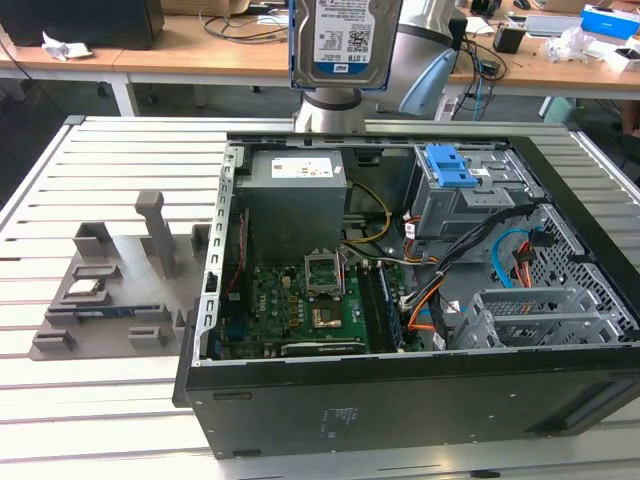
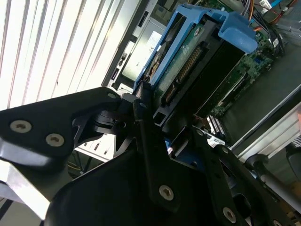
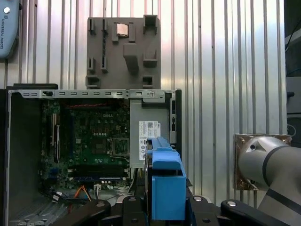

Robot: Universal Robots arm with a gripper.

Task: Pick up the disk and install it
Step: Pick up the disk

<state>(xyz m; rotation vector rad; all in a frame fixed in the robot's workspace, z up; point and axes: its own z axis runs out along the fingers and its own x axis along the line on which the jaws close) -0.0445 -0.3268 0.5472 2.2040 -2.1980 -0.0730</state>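
Observation:
The disk (image 1: pixel 345 40), a silver drive with a white-and-blue label in a bright blue frame, hangs upright high above the back of the open computer case (image 1: pixel 400 390). In the second wrist view my gripper (image 2: pixel 164 125) is shut on the disk (image 2: pixel 188 56), its black fingers (image 2: pixel 143 117) clamping the end nearest the camera. In the first wrist view the disk's blue frame (image 3: pixel 164 179) appears edge-on above the gripper (image 3: pixel 164 212), over the case's power-supply side. The grey drive bay with a blue latch piece (image 1: pixel 455 175) sits in the case toward the exterior view's right.
Inside the case lie a green motherboard (image 1: pixel 300 300), a grey power-supply box (image 1: pixel 297 190) and loose orange and blue cables (image 1: pixel 500 265). A grey parts fixture (image 1: pixel 110 285) sits on the slatted table at the exterior view's left. Desks with clutter stand behind.

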